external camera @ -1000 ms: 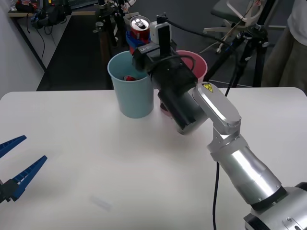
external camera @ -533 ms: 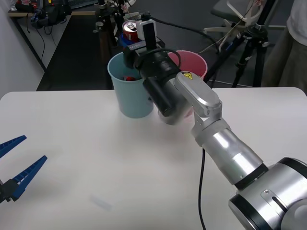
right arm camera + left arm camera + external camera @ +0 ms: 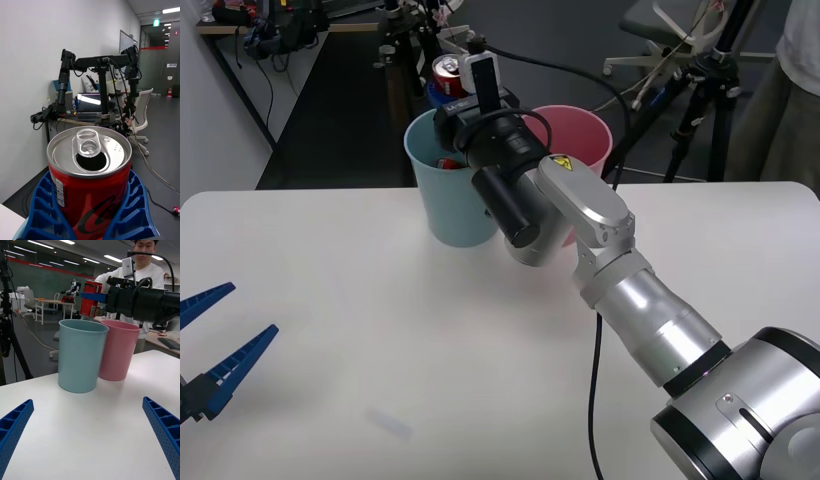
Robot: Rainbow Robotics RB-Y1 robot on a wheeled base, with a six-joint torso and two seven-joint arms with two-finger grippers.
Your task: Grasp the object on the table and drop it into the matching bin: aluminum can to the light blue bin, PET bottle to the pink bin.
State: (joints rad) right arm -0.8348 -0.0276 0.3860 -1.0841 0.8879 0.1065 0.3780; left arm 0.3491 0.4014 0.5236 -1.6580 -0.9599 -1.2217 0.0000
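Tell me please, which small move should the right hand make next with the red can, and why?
Probably open the fingers and let go. The right hand holds the aluminum can upright, and in the front view it sits above the far rim of the light blue bin, the matching bin, not the pink bin. A small shift nearer the bin's centre first might be safer.

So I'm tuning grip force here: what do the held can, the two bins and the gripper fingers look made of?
The can looks like thin aluminum: brushed silver lid with pull tab, glossy red printed side. The light blue bin and pink bin look like smooth moulded plastic with a soft sheen and thin rims. The right gripper, shut on the can, has blue ribbed fingers, probably matte plastic or rubber; I can't tell which.
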